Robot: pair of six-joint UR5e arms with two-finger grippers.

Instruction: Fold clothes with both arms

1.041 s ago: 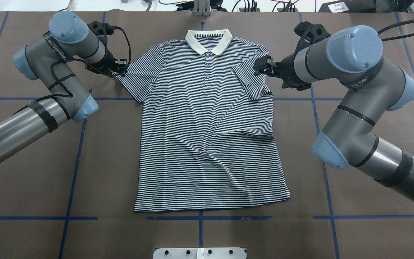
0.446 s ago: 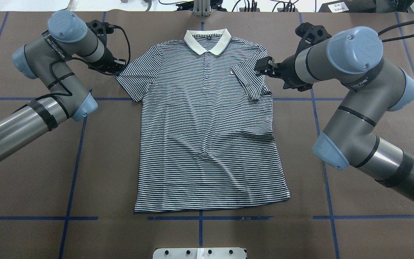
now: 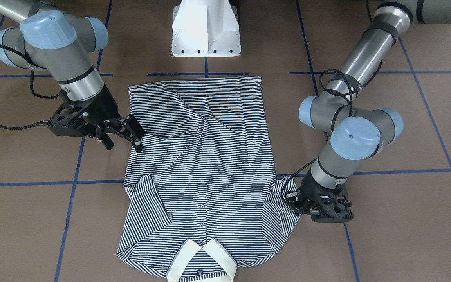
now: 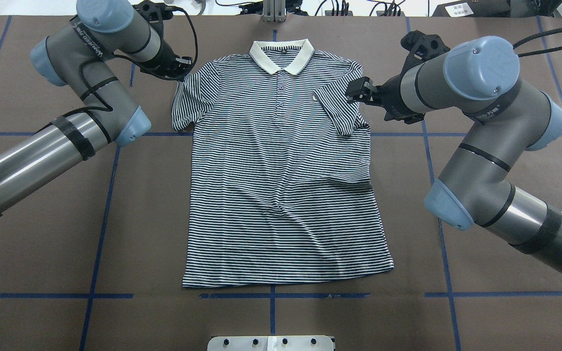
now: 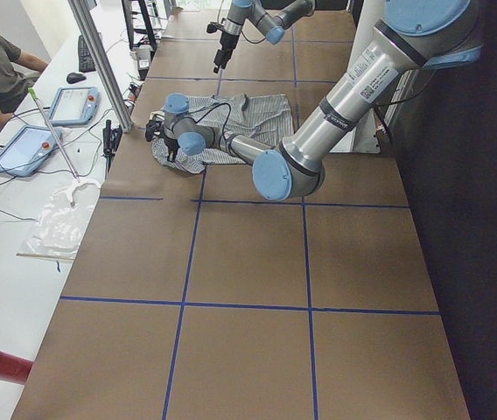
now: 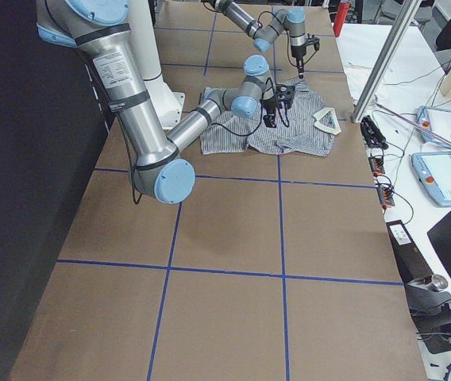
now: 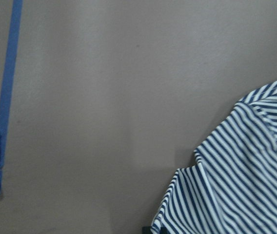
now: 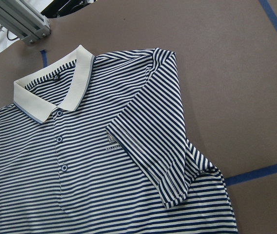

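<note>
The left sleeve [image 4: 188, 105] of the shirt [image 4: 281, 185] has been drawn inward and farther by the left gripper [image 4: 182, 68], jaws pinching its edge, while the right gripper [image 4: 357, 90] is kept spread-jawed near the folded right sleeve [image 4: 339, 109].

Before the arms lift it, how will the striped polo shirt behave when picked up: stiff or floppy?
Probably floppy: the polo shirt bunches where the left claw pinches its sleeve. Likely light for its size, since the thin cloth lies flat with soft wrinkles. It should sag away from any grip point, so a single grip may let most of it droop.
</note>
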